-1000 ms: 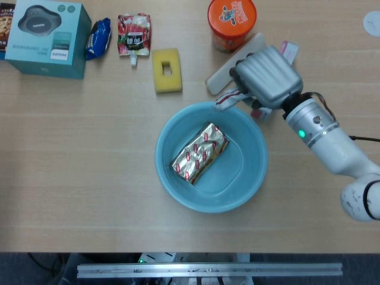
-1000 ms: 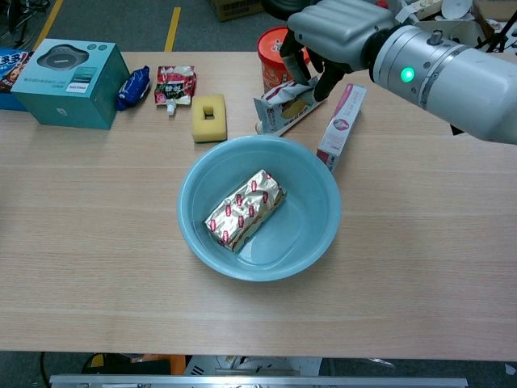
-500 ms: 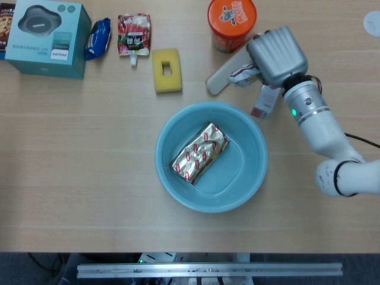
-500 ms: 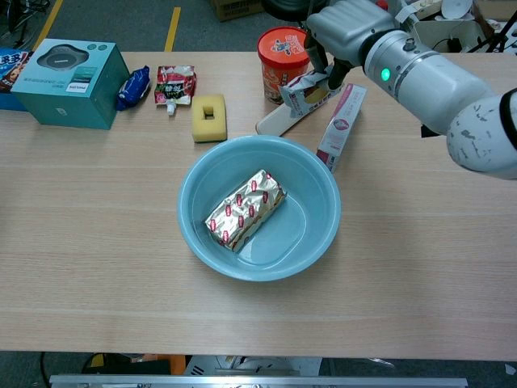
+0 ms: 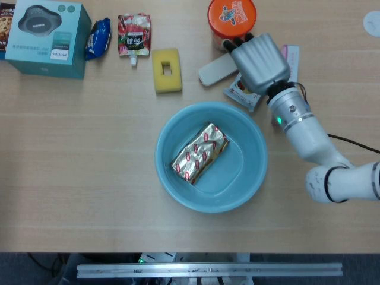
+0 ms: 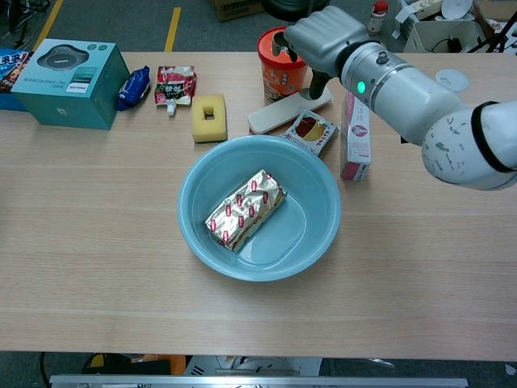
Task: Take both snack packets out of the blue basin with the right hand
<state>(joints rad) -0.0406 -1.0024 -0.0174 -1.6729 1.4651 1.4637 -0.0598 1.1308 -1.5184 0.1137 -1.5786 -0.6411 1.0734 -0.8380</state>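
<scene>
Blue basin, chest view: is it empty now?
No, one gold packet lies inside the basin.

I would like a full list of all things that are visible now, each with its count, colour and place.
blue basin: 1, light blue, table centre.
gold snack packet: 1, gold with red marks, inside the basin.
small snack packet: 1, red and white, on the table behind the basin's rim.
pink box: 1, pink and white, right of the basin.
flat beige case: 1, beige, behind the basin.
orange cup: 1, orange, far side.
yellow sponge: 1, yellow, behind the basin to the left.
red pouch: 1, red, far left.
blue wrapper: 1, dark blue, beside the teal box.
teal box: 1, teal, far left.
right hand: 1, grey, above the small packet; holds nothing.
</scene>
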